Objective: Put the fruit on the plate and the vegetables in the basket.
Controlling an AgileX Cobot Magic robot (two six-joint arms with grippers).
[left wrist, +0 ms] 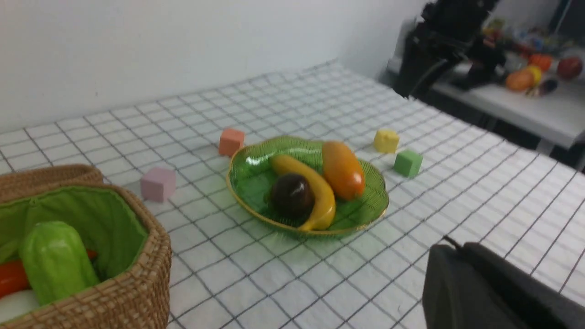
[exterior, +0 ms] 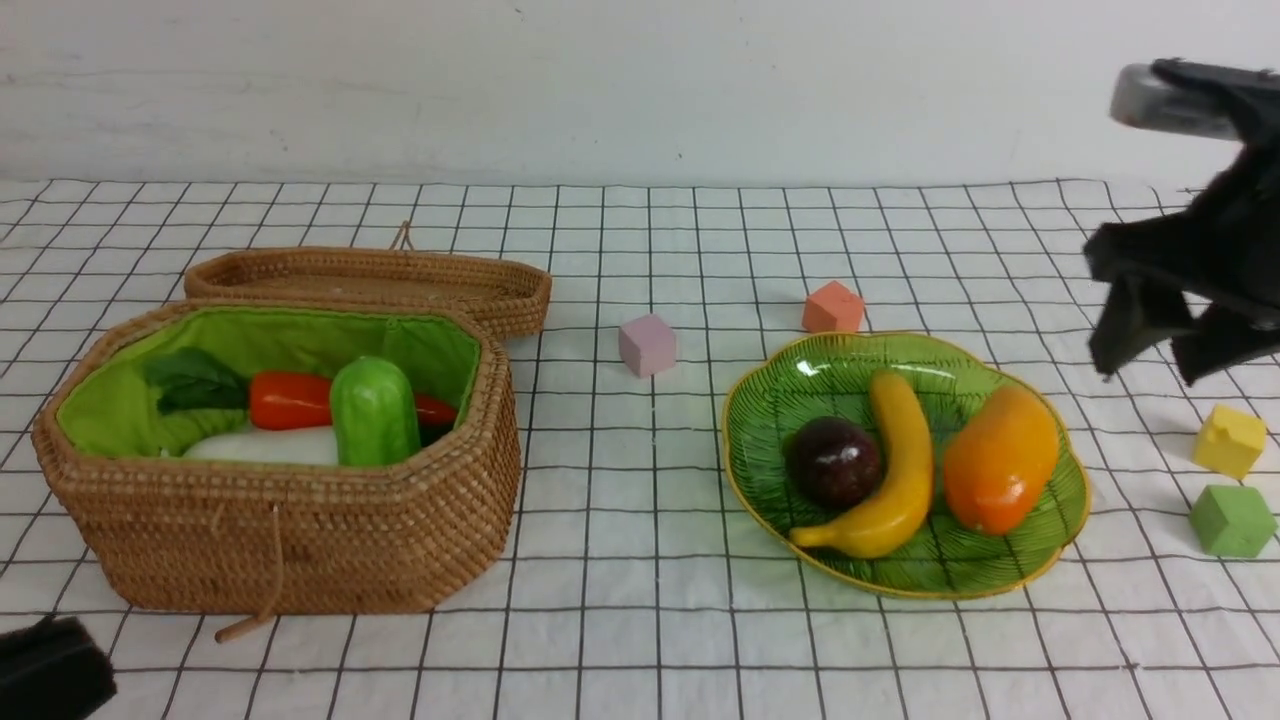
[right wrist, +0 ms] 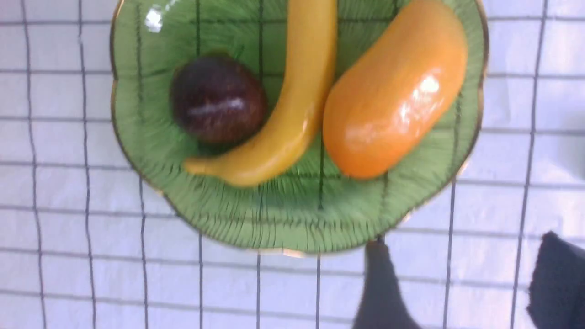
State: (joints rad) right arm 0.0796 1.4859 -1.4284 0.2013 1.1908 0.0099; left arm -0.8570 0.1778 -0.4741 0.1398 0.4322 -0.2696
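The banana [exterior: 895, 470], the mangosteen [exterior: 833, 461] and the mango [exterior: 1000, 458] are all lying on the green glass plate [exterior: 1060, 520], toward the right side of the table [exterior: 640, 620]; the banana is sitting between the other two and touching both. The carrot [exterior: 290, 400], the white radish [exterior: 265, 447] and the green gourd [exterior: 374, 412] are resting inside the wicker basket [exterior: 300, 540] toward the left side, with the gourd leaning over the carrot. The wicker lid [exterior: 370, 280] is lying just behind the basket. The right pincer [exterior: 1165, 350] is hanging above the table near its right edge, its jaws spread and holding nothing. The left pincer [exterior: 50, 670] is showing only as a dark edge at the near left corner, its jaws pressed together.
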